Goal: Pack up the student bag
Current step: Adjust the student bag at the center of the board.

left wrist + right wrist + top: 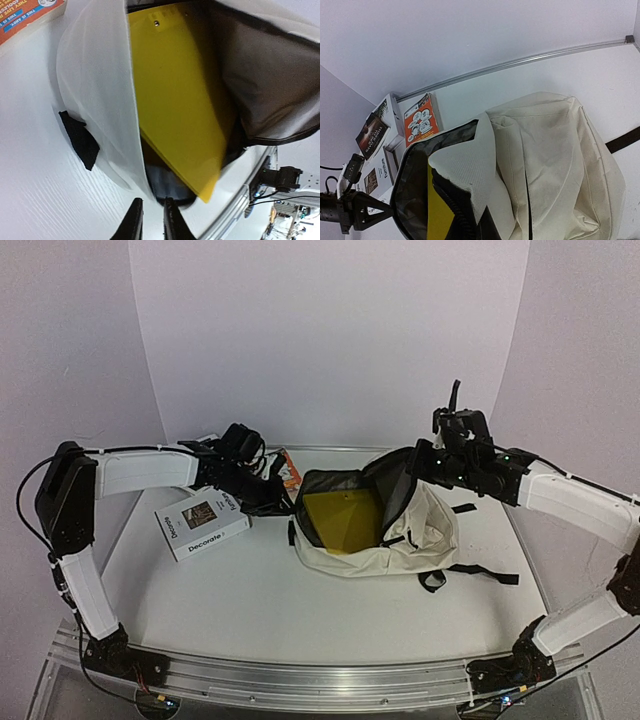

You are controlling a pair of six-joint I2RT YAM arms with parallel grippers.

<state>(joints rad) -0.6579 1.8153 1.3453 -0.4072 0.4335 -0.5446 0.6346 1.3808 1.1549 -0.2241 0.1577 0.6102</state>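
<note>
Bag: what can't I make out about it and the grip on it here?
- Whatever lies under the yellow folder: all views, folder and bag lining cover it.
- Right gripper's jaws: right wrist view, all but the tips below the bottom edge; top view, too small and dark.
- Orange book: top view, left arm covers most.

The top external camera looks down from above and behind the arm bases, taking in the whole tabletop (250, 580). The left wrist camera sits close at the mouth of the student bag (95, 90), with the left hand (152, 222) at its bottom edge. The right wrist camera looks over the bag's top. All share the yellow folder (340, 515) inside.
</note>
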